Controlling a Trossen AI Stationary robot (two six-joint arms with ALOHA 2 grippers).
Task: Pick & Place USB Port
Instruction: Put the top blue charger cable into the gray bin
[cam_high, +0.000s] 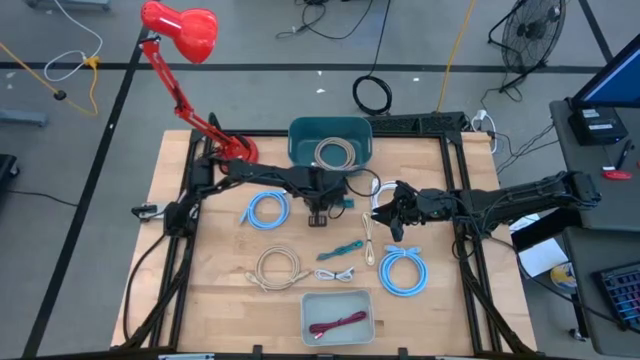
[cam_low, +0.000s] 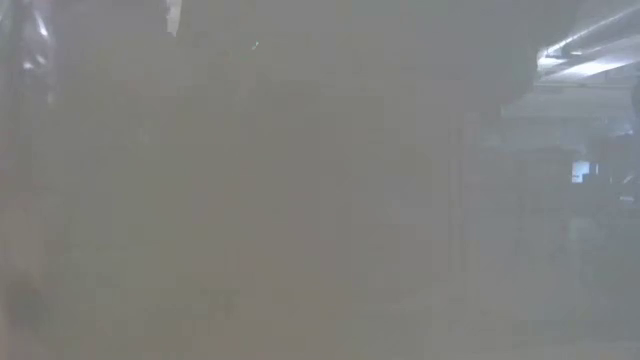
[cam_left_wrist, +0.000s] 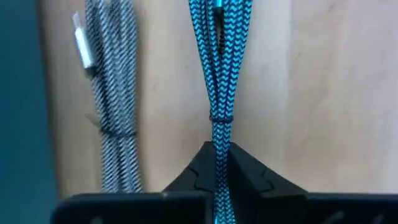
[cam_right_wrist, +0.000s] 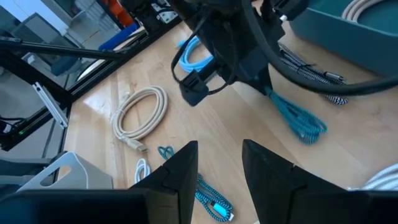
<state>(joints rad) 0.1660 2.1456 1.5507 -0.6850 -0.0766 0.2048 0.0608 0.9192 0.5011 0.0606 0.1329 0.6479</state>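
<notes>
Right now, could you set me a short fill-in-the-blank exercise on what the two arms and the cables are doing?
1. The left gripper is shut on a bundled cable whose braid is black and ____.
2. The dark teal bin at the back of the table holds a coiled ____ cable.
3. The grey tray at the front holds a ____ cable.
4. The right gripper is open and holds ____.

Missing words: blue; beige; red; nothing

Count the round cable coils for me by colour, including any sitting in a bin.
Light blue coils: 2
Beige coils: 2, one of them inside the teal bin
White coils: 1
Total: 5
</notes>
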